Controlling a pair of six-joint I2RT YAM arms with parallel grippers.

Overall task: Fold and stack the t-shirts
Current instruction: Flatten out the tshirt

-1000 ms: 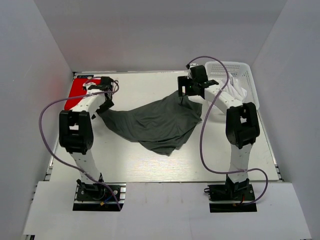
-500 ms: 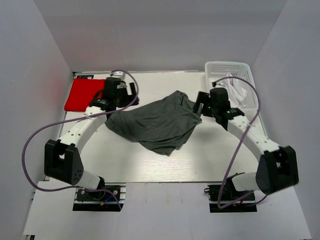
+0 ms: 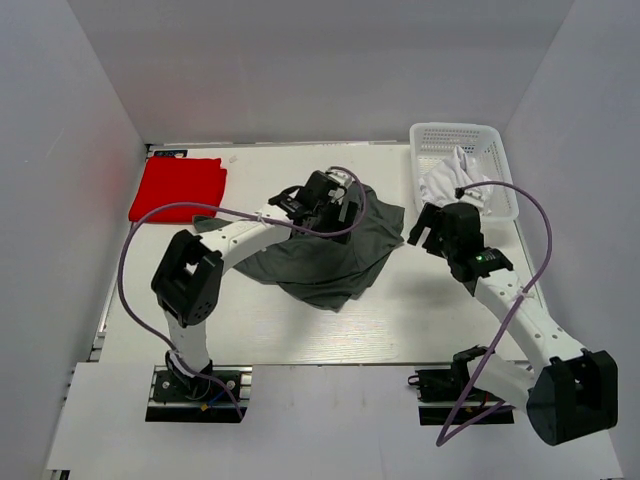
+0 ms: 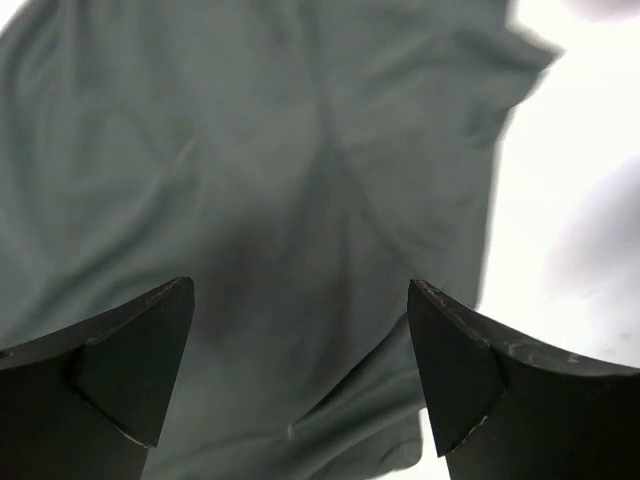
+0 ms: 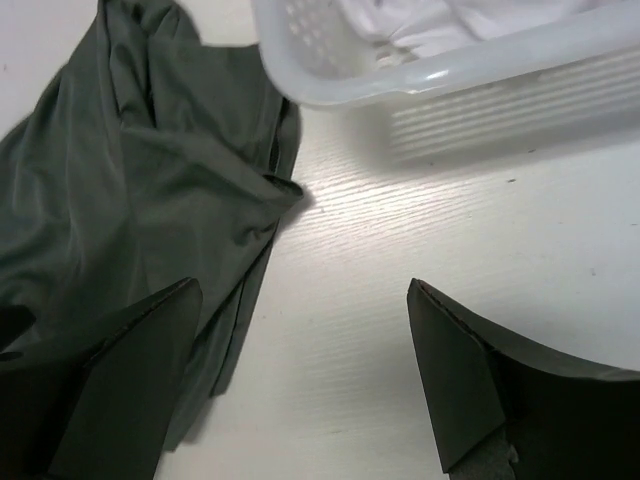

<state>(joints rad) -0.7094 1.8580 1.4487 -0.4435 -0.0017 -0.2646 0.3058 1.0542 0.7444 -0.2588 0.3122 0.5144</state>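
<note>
The dark grey t-shirt (image 3: 318, 258) lies crumpled and unfolded at the middle of the table (image 3: 400, 320), its cloth bunched in soft ridges with one corner trailing toward 6 o'clock. The left fingers (image 4: 110, 370) are spread wide above it, near its 12 o'clock edge, with only grey cloth showing in the gap between them and nothing pinched; whether they touch the cloth I cannot tell. The right fingers (image 5: 470, 380) are likewise released, hanging over bare table just off the shirt's 3 o'clock edge, with the shirt's hem under one finger and a corner of the basket (image 5: 420, 85) ahead. That white lattice basket sits at the table's 2 o'clock corner and holds the white t-shirt (image 3: 455, 182) in a loose heap. The red t-shirt (image 3: 178, 188) lies folded flat at the 10 o'clock corner, well apart from both arms.
</note>
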